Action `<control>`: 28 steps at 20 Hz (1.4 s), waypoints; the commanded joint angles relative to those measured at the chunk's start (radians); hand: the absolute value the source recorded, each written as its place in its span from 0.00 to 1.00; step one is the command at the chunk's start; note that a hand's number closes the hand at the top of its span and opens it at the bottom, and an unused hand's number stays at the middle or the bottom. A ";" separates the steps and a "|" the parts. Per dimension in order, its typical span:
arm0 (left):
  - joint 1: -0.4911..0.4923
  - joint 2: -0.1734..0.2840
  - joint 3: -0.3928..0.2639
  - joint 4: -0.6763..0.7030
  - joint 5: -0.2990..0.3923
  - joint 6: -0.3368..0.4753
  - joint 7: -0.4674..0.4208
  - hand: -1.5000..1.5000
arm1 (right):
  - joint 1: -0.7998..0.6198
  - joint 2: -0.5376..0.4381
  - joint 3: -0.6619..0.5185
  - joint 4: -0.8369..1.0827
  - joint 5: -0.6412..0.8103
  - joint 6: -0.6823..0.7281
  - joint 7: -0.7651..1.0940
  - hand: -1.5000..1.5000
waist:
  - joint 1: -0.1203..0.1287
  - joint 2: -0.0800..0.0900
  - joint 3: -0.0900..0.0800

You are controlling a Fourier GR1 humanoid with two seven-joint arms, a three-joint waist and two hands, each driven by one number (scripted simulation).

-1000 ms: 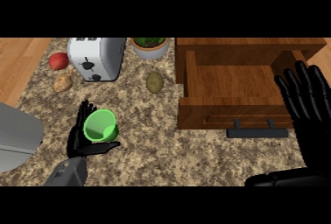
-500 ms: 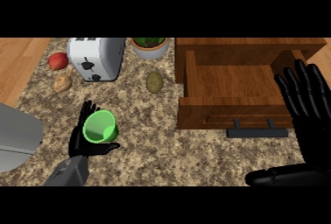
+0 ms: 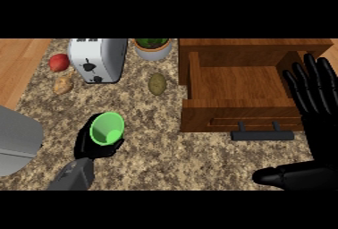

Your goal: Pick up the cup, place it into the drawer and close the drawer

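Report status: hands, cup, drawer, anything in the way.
Left robot hand curled round green cup over the counter. Right robot hand open, resting at the right edge. Drawer open, nothing inside. Nothing between cup and drawer.

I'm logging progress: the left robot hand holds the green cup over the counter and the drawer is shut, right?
Not quite: the head view shows the drawer pulled open. The left robot hand does hold the green cup over the counter.

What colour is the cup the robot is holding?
Bright green. The cup shows best in the head view, held in the left hand.
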 commanded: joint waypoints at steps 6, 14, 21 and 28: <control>0.027 0.048 0.022 -0.050 0.012 -0.007 -0.127 1.00 | 0.013 -0.039 -0.061 0.007 -0.050 0.041 -0.023 0.00 | 0.008 -0.002 0.001; 0.088 0.027 0.027 -0.230 0.051 0.056 -0.095 1.00 | 0.081 0.012 0.010 -0.107 0.005 -0.014 0.033 0.00 | 0.015 -0.008 0.002; 0.117 -0.017 -0.069 -0.457 0.033 0.036 -0.015 1.00 | 0.011 -0.017 -0.021 -0.025 -0.009 0.002 0.028 0.00 | 0.023 -0.010 0.002; 0.139 -0.097 -0.170 -0.822 0.058 0.143 0.280 1.00 | 0.074 0.010 0.024 -0.075 0.025 -0.010 0.038 0.00 | 0.019 -0.011 0.002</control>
